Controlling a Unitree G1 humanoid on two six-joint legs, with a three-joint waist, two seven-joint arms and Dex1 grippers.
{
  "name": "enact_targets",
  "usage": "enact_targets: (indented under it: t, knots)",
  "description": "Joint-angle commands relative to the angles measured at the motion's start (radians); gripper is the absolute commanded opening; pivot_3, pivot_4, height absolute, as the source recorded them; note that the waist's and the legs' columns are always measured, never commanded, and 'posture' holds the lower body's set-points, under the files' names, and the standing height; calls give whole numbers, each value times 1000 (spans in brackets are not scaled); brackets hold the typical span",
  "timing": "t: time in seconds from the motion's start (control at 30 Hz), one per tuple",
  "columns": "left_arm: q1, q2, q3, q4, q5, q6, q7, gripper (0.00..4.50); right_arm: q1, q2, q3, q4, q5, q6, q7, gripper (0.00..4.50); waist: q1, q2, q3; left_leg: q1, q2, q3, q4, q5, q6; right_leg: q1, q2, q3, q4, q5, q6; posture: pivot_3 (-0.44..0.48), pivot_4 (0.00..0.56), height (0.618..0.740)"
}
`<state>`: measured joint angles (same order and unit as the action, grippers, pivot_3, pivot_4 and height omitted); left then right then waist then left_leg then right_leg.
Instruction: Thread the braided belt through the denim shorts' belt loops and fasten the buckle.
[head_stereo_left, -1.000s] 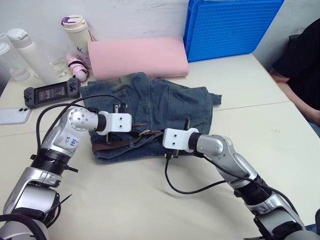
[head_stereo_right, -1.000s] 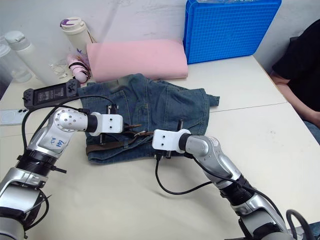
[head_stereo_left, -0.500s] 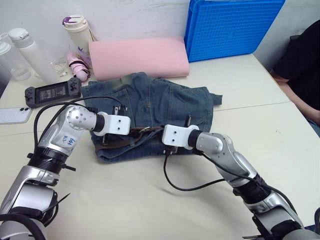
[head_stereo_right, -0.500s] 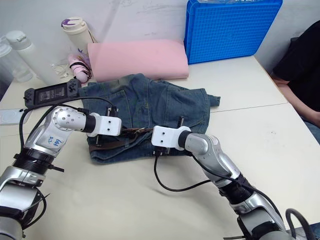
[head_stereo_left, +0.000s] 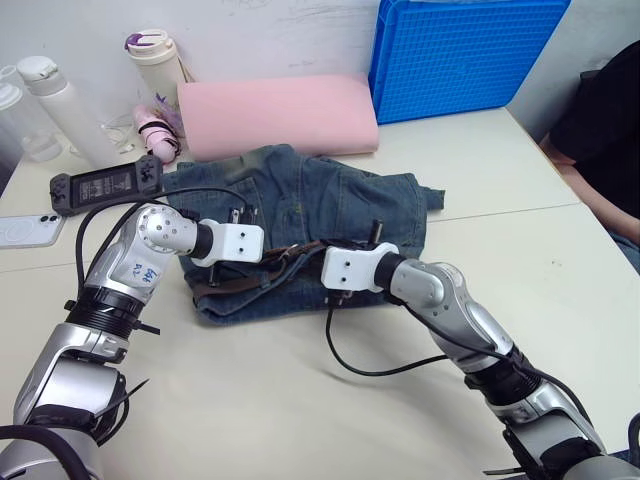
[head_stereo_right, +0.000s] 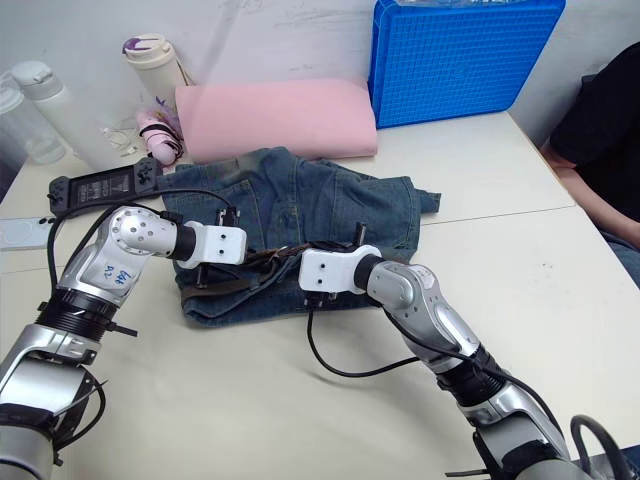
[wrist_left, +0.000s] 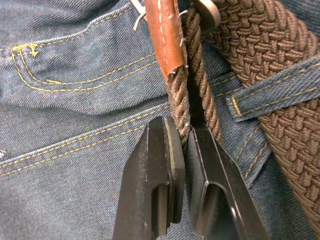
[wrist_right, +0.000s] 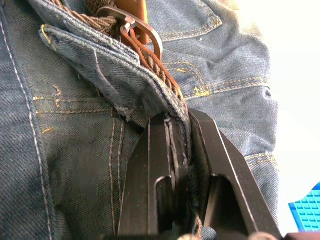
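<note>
Left wrist view has the left claw (wrist_left: 186, 145) clamped on the braided belt (wrist_left: 260, 55); the right claw (wrist_right: 181, 142) pinches belt and waistband of the denim shorts (head_stereo_left: 330, 215) together. Only the right has edged up, buckle (wrist_right: 131, 25) just ahead.

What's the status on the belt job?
Left tool shut on belt. Right tool pinching shorts waistband with belt. Buckle unfastened. Nothing blocking.

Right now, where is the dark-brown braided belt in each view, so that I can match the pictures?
Left eye view: the dark-brown braided belt lies along the waistband between both wrists.
Right eye view: belt likewise.
Left wrist view: belt pinched edge-on in the left gripper, and passing under a belt loop.
Right wrist view: belt beyond the right gripper.
Shared landmark: the faded blue denim shorts.
</note>
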<state>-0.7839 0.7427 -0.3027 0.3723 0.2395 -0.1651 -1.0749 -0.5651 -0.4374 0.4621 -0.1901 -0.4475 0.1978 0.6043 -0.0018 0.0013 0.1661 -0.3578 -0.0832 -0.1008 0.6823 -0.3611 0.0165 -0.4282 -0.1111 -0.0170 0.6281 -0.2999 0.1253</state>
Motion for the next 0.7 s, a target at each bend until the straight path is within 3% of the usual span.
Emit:
enact_targets:
  t: [0.03, 0.2, 0.5, 0.7]
  knots:
    - [-15, -11, -23, -16, 21, -20, -10, 0, -27, 0, -29, -33, -28, -40, -27, 11, 0, 0, 0, 0, 0, 0, 0, 0, 0, 0, 0, 0, 0, 0, 0, 0, 150, 740]
    - [-41, -31, -43, -27, 51, -55, 2, 0, -32, 9, -31, -26, -41, -53, -25, 11, 1, 0, 0, 0, -1, 0, 0, 0, 0, 0, 0, 0, 0, 0, 0, 0, 150, 740]
    - [-3, -137, -33, -119, 36, 40, 57, 0, 19, 37, -54, -55, -24, 15, 5, 11, 3, 0, 0, 0, -3, -1, 0, 1, 1, 0, -2, 0, 1, 0, 1, 0, 150, 740]
    - [38, -62, -79, -138, 169, -101, 117, 0, 66, 109, -122, -92, 41, 173, 15, 11, 2, 0, -1, 0, -3, -1, 0, 1, 1, 0, -2, 0, 1, 0, 1, 0, 150, 740]
